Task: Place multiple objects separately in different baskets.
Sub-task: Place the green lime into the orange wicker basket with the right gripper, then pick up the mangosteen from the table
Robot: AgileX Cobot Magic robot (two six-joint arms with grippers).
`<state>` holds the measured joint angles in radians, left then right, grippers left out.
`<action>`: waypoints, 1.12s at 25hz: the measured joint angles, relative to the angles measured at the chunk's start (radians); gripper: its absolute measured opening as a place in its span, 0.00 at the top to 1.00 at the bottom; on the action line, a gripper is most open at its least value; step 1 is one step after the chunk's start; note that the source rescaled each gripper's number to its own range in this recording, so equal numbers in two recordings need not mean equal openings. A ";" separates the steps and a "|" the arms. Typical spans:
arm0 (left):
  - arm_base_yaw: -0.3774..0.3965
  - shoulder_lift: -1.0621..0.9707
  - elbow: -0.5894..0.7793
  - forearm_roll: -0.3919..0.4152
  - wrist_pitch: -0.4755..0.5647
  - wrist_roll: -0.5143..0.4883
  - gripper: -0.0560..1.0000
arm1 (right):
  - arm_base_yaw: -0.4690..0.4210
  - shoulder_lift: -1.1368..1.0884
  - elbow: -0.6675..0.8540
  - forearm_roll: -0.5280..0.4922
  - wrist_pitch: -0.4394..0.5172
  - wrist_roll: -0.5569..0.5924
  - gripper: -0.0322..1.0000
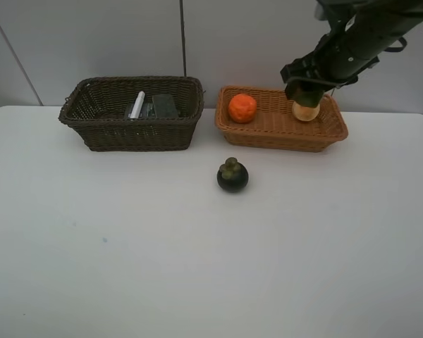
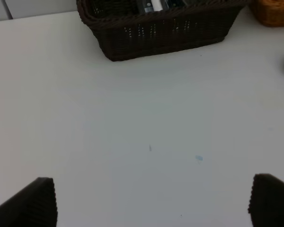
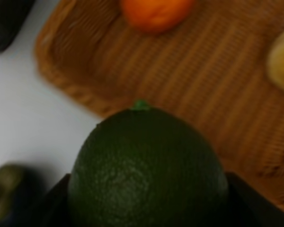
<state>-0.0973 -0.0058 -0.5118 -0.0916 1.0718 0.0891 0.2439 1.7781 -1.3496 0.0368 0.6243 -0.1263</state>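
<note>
Green fruit (image 3: 149, 165), half-hidden from above, fills right gripper's (image 3: 149, 198) wrist view.

My high camera looks down over the whole surface (image 1: 197, 267). Left wrist faces the dark basket (image 2: 165, 33) from afar; right wrist hovers close above the tan basket (image 3: 217, 71), both seen overhead.

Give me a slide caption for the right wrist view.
Green fruit held between the gripper fingers above the tan basket, orange inside.

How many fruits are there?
4: an orange and a tan fruit in the light basket, a green fruit held above that basket, and a mangosteen on the table.
</note>
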 joint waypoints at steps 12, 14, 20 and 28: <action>0.000 0.000 0.000 0.000 -0.001 0.000 0.00 | -0.135 0.281 -0.162 0.122 -0.084 0.027 0.86; 0.000 0.000 0.000 0.000 -0.001 0.000 0.00 | -0.135 0.292 -0.163 0.113 -0.091 0.054 0.43; 0.000 0.000 0.000 0.000 -0.001 0.000 0.00 | -0.135 0.297 -0.164 0.092 -0.037 0.075 0.02; 0.000 0.000 0.000 0.000 -0.001 0.000 0.00 | -0.111 0.161 -0.167 0.101 0.227 0.148 0.00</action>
<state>-0.0973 -0.0058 -0.5118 -0.0916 1.0710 0.0891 0.1332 1.9393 -1.5165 0.1381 0.8515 0.0212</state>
